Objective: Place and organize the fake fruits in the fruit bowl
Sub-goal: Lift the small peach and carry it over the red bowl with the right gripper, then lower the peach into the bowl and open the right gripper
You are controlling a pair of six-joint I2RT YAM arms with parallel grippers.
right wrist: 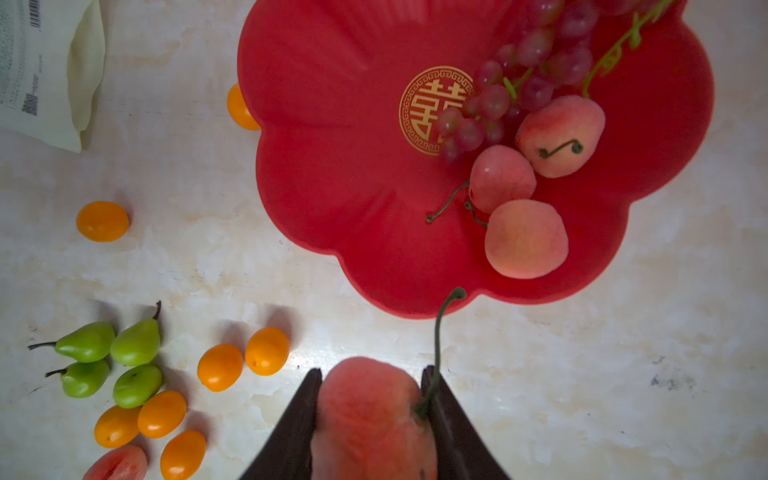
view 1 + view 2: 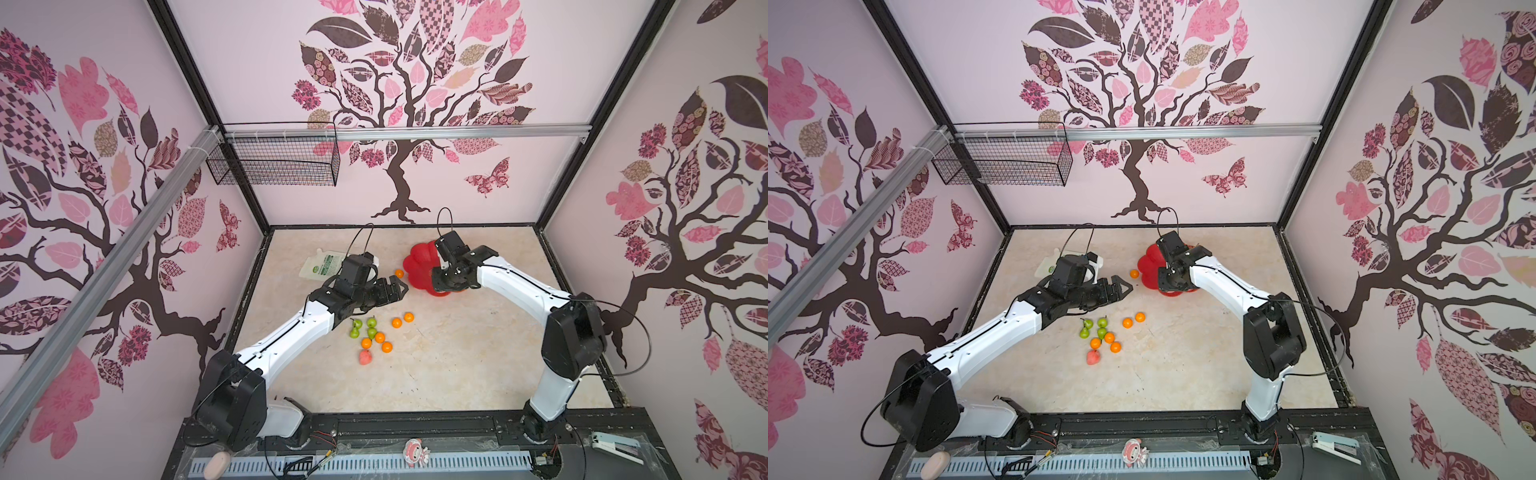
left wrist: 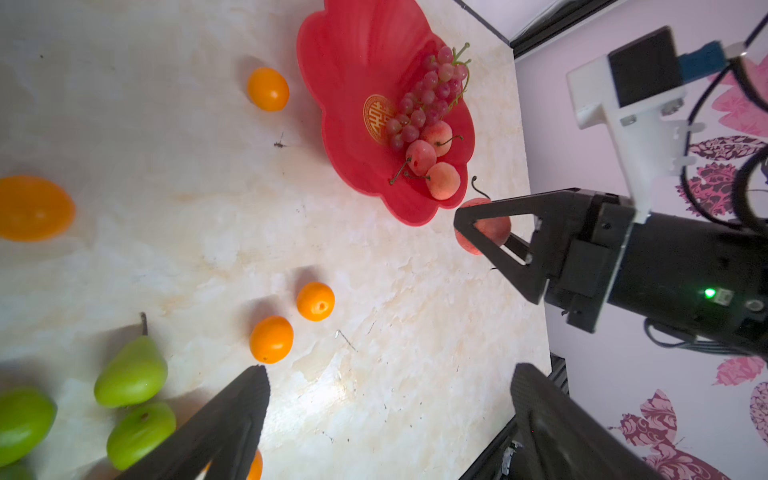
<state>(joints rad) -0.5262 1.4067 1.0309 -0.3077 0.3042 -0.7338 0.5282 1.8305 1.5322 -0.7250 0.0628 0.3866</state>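
The red flower-shaped fruit bowl stands at the back of the table. In it lie a grape bunch and three peaches. My right gripper is shut on another peach, just outside the bowl's near rim. My left gripper is open and empty above bare table, left of the bowl in both top views. Several oranges, pears and one peach lie loose mid-table. One orange sits against the bowl's left side.
A white pouch lies at the back left, partly under my left wrist. A black wire basket hangs on the back wall. A dark frame borders the table on the right.
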